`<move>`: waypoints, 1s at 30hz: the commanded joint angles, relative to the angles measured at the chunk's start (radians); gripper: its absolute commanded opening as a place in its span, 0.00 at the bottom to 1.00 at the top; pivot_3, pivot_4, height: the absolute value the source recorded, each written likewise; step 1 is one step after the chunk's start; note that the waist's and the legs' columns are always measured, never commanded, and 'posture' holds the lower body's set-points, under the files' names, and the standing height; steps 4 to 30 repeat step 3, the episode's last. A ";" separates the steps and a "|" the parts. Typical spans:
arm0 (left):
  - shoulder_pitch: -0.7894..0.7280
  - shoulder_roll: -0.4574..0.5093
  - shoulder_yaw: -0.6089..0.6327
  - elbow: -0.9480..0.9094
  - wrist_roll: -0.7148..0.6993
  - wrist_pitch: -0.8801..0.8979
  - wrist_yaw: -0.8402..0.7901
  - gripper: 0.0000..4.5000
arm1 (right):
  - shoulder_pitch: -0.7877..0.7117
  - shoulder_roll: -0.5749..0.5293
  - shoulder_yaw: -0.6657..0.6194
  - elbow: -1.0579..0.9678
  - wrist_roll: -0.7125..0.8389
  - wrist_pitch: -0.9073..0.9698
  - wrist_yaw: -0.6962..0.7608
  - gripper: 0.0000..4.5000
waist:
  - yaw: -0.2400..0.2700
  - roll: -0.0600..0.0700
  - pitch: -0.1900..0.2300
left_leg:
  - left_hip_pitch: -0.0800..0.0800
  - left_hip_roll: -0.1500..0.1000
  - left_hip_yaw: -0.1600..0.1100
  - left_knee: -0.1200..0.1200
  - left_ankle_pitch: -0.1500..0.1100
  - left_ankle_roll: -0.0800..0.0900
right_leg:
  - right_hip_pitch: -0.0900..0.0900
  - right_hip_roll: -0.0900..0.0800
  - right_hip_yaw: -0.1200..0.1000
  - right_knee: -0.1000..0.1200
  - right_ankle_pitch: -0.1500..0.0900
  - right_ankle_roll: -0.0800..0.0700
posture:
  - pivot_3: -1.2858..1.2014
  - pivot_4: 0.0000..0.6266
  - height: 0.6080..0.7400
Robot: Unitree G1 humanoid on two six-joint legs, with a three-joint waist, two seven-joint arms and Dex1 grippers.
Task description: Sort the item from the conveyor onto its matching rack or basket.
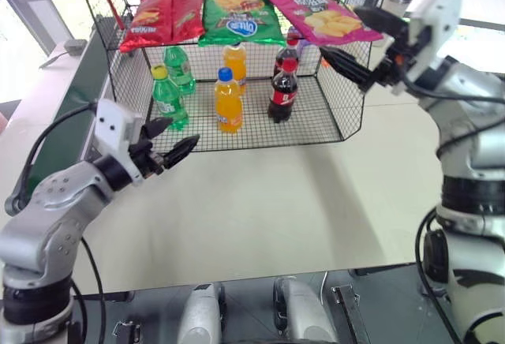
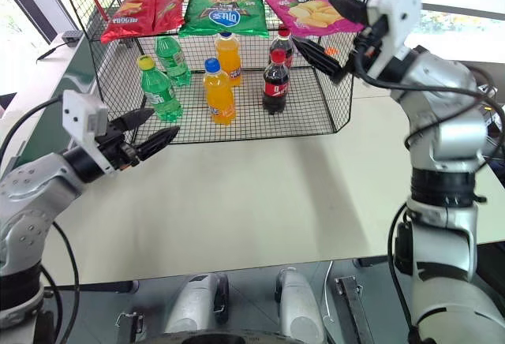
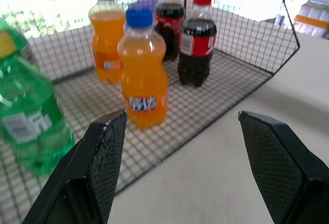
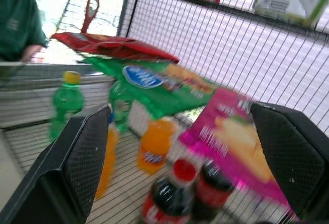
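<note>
White tabletop fills most of the head view, bright windows behind it, and at twelve o'clock stands the black wire rack [image 1: 347, 84] with its three mesh tiers. I read the placing step as done: the pink crisp bag [image 1: 322, 16] lies flat on the middle tier at the one o'clock end, beside the green bag [image 1: 241, 17], with the red bags [image 1: 162, 16] further round toward eleven. One corner of the pink bag overhangs the rack's edge a little, but it looks settled. On the floor tier below stand two green bottles [image 1: 169, 98], two orange bottles [image 1: 229, 101] and two cola bottles [image 1: 282, 90].

My right gripper [image 1: 353, 44] hangs just off the rack's right corner at about two o'clock, its black fingers spread wide with nothing between them; the wrist camera looks past both of them at the pink bag, clear of either pad. My left gripper [image 1: 170, 140] sits at nine o'clock in front of the rack's near left corner, fingers likewise apart and empty, pointing at the bottles through the open front.

The green conveyor [image 1: 67, 127] runs along the left edge, from nine toward eleven o'clock, and I can't make out anything on the stretch I can see.

Next I'd draw the right arm away from the rack without brushing that overhanging corner, then turn toward the belt for whatever arrives.
</note>
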 commanded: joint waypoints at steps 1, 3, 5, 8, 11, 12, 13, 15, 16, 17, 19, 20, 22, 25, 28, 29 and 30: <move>0.068 0.005 0.083 -0.058 -0.047 0.015 0.020 0.80 | 0.133 -0.019 -0.035 -0.177 0.115 0.141 -0.028 0.98 | 0.000 0.000 0.000 | 0.000 0.000 -0.001 0.000 0.000 0.000 | 0.001 0.000 0.000 0.000 0.000 -0.001 | 0.52 0.24 1.00; 0.104 0.004 0.094 -0.068 -0.048 0.013 0.029 0.80 | 0.187 -0.008 -0.012 -0.216 0.122 0.163 -0.046 0.98 | 0.000 0.000 0.000 | 0.001 0.000 0.000 0.000 0.000 0.000 | 0.001 0.000 0.000 0.000 -0.001 -0.001 | 0.52 0.24 1.00; 0.104 0.004 0.094 -0.068 -0.048 0.013 0.029 0.80 | 0.187 -0.008 -0.012 -0.216 0.122 0.163 -0.046 0.98 | 0.000 0.000 0.000 | 0.001 0.000 0.000 0.000 0.000 0.000 | 0.001 0.000 0.000 0.000 -0.001 -0.001 | 0.52 0.24 1.00; 0.104 0.004 0.094 -0.068 -0.048 0.013 0.029 0.80 | 0.187 -0.008 -0.012 -0.216 0.122 0.163 -0.046 0.98 | 0.000 0.000 0.000 | 0.001 0.000 0.000 0.000 0.000 0.000 | 0.001 0.000 0.000 0.000 -0.001 -0.001 | 0.52 0.24 1.00; 0.104 0.004 0.094 -0.068 -0.048 0.013 0.029 0.80 | 0.187 -0.008 -0.012 -0.216 0.122 0.163 -0.046 0.98 | 0.000 0.000 0.000 | 0.001 0.000 0.000 0.000 0.000 0.000 | 0.001 0.000 0.000 0.000 -0.001 -0.001 | 0.52 0.24 1.00; 0.104 0.004 0.094 -0.068 -0.048 0.013 0.029 0.80 | 0.187 -0.008 -0.012 -0.216 0.122 0.163 -0.046 0.98 | 0.000 0.000 0.000 | 0.001 0.000 0.000 0.000 0.000 0.000 | 0.001 0.000 0.000 0.000 -0.001 -0.001 | 0.52 0.24 1.00; 0.104 0.004 0.094 -0.068 -0.048 0.013 0.029 0.80 | 0.187 -0.008 -0.012 -0.216 0.122 0.163 -0.046 0.98 | 0.000 0.000 0.000 | 0.001 0.000 0.000 0.000 0.000 0.000 | 0.001 0.000 0.000 0.000 -0.001 -0.001 | 0.52 0.24 1.00; 0.104 0.004 0.094 -0.068 -0.048 0.013 0.029 0.80 | 0.187 -0.008 -0.012 -0.216 0.122 0.163 -0.046 0.98 | 0.000 0.000 0.000 | 0.001 0.000 0.000 0.000 0.000 0.000 | 0.001 0.000 0.000 0.000 -0.001 -0.001 | 0.52 0.24 1.00; 0.104 0.004 0.094 -0.068 -0.048 0.013 0.029 0.80 | 0.187 -0.008 -0.012 -0.216 0.122 0.163 -0.046 0.98 | 0.000 0.000 0.000 | 0.001 0.000 0.000 0.000 0.000 0.000 | 0.001 0.000 0.000 0.000 -0.001 -0.001 | 0.52 0.24 1.00; 0.104 0.004 0.094 -0.068 -0.048 0.013 0.029 0.80 | 0.187 -0.008 -0.012 -0.216 0.122 0.163 -0.046 0.98 | 0.000 0.000 0.000 | 0.001 0.000 0.000 0.000 0.000 0.000 | 0.001 0.000 0.000 0.000 -0.001 -0.001 | 0.52 0.24 1.00; 0.104 0.004 0.094 -0.068 -0.048 0.013 0.029 0.80 | 0.187 -0.008 -0.012 -0.216 0.122 0.163 -0.046 0.98 | 0.000 0.000 0.000 | 0.001 0.000 0.000 0.000 0.000 0.000 | 0.001 0.000 0.000 0.000 -0.001 -0.001 | 0.52 0.24 1.00; 0.104 0.004 0.094 -0.068 -0.048 0.013 0.029 0.80 | 0.187 -0.008 -0.012 -0.216 0.122 0.163 -0.046 0.98 | 0.000 0.000 0.000 | 0.001 0.000 0.000 0.000 0.000 0.000 | 0.001 0.000 0.000 0.000 -0.001 -0.001 | 0.52 0.24 1.00; 0.104 0.004 0.094 -0.068 -0.048 0.013 0.029 0.80 | 0.187 -0.008 -0.012 -0.216 0.122 0.163 -0.046 0.98 | 0.000 0.000 0.000 | 0.001 0.000 0.000 0.000 0.000 0.000 | 0.001 0.000 0.000 0.000 -0.001 -0.001 | 0.52 0.24 1.00; 0.104 0.004 0.094 -0.068 -0.048 0.013 0.029 0.80 | 0.187 -0.008 -0.012 -0.216 0.122 0.163 -0.046 0.98 | 0.000 0.000 0.000 | 0.001 0.000 0.000 0.000 0.000 0.000 | 0.001 0.000 0.000 0.000 -0.001 -0.001 | 0.52 0.24 1.00; 0.104 0.004 0.094 -0.068 -0.048 0.013 0.029 0.80 | 0.187 -0.008 -0.012 -0.216 0.122 0.163 -0.046 0.98 | 0.000 0.000 0.000 | 0.001 0.000 0.000 0.000 0.000 0.000 | 0.001 0.000 0.000 0.000 -0.001 -0.001 | 0.52 0.24 1.00; 0.104 0.004 0.094 -0.068 -0.048 0.013 0.029 0.80 | 0.187 -0.008 -0.012 -0.216 0.122 0.163 -0.046 0.98 | 0.000 0.000 0.000 | 0.001 0.000 0.000 0.000 0.000 0.000 | 0.001 0.000 0.000 0.000 -0.001 -0.001 | 0.52 0.24 1.00; 0.104 0.004 0.094 -0.068 -0.048 0.013 0.029 0.80 | 0.187 -0.008 -0.012 -0.216 0.122 0.163 -0.046 0.98 | 0.000 0.000 0.000 | 0.001 0.000 0.000 0.000 0.000 0.000 | 0.001 0.000 0.000 0.000 -0.001 -0.001 | 0.52 0.24 1.00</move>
